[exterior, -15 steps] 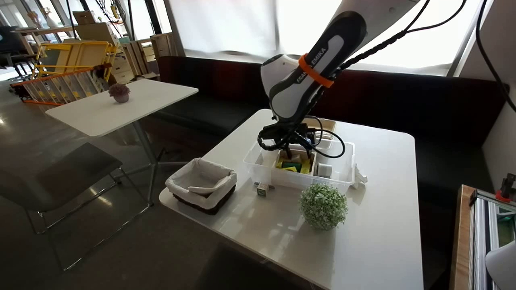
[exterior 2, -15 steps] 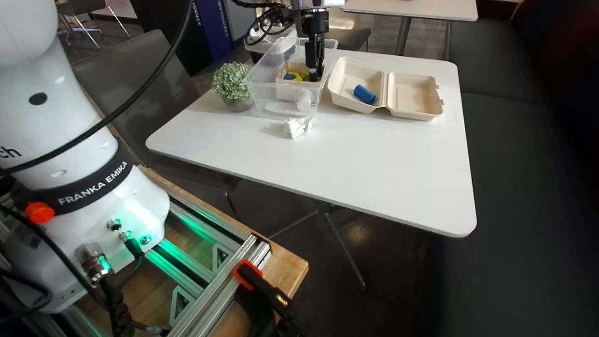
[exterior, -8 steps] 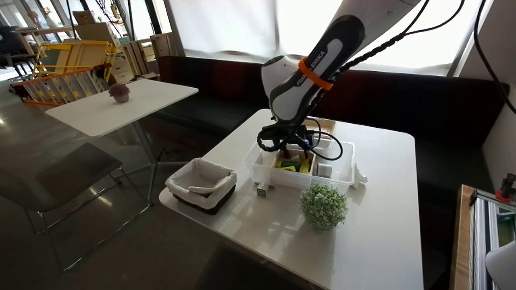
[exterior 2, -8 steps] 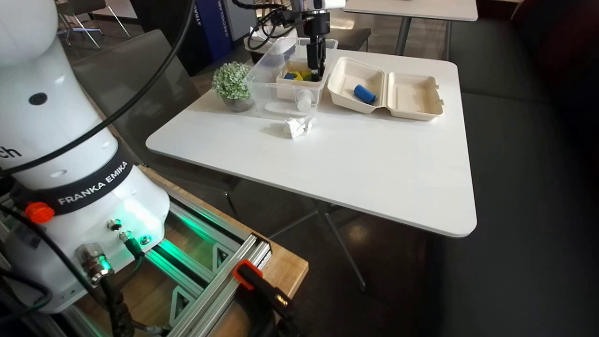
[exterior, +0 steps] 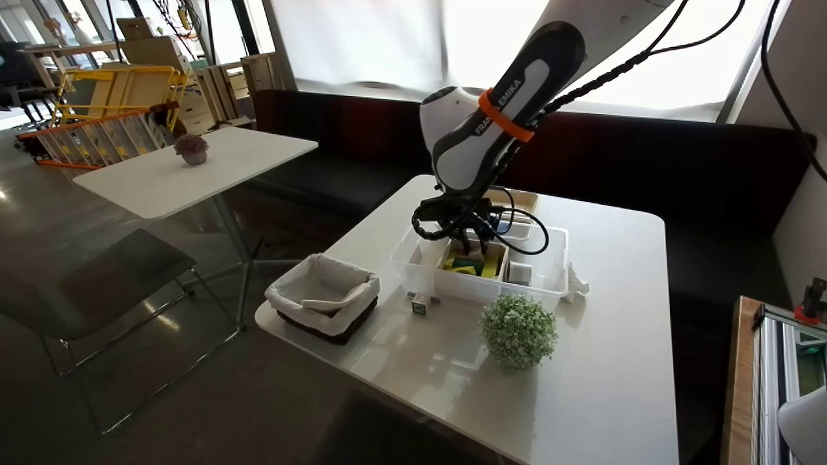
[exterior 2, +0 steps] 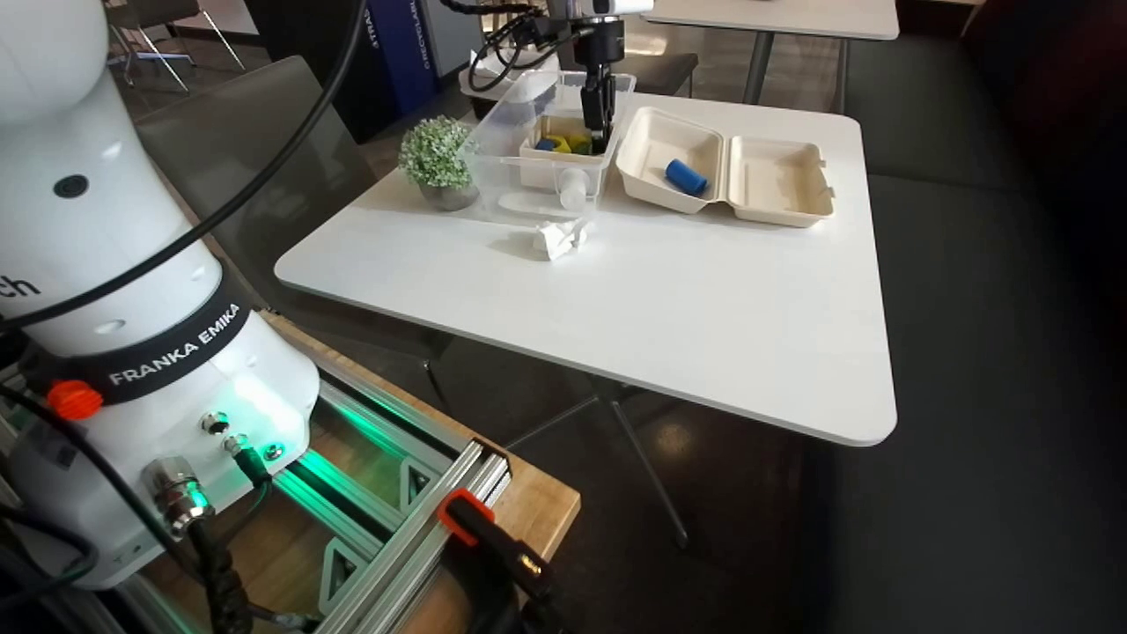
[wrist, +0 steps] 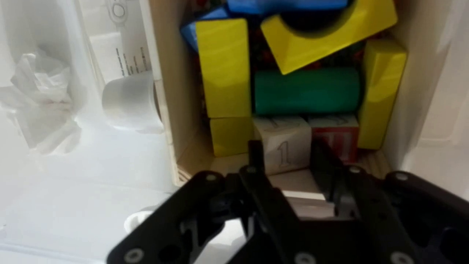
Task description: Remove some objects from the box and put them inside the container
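The wooden box stands inside a clear plastic bin. In the wrist view the box holds yellow blocks, a green cylinder, blue pieces, a white cube marked 1 and a red-and-white cube. My gripper is down in the box with its fingers against both sides of the white cube. The gripper shows in both exterior views. A beige open clamshell container with a blue cylinder inside stands beside the bin.
A cloth-lined basket stands at the table corner. A leafy ball plant and a small letter cube are beside the bin. Crumpled paper lies on the table. A white roll is in the bin.
The gripper fingers have drawn together around the white cube. The gripper has shifted only slightly, and the other things have not moved.
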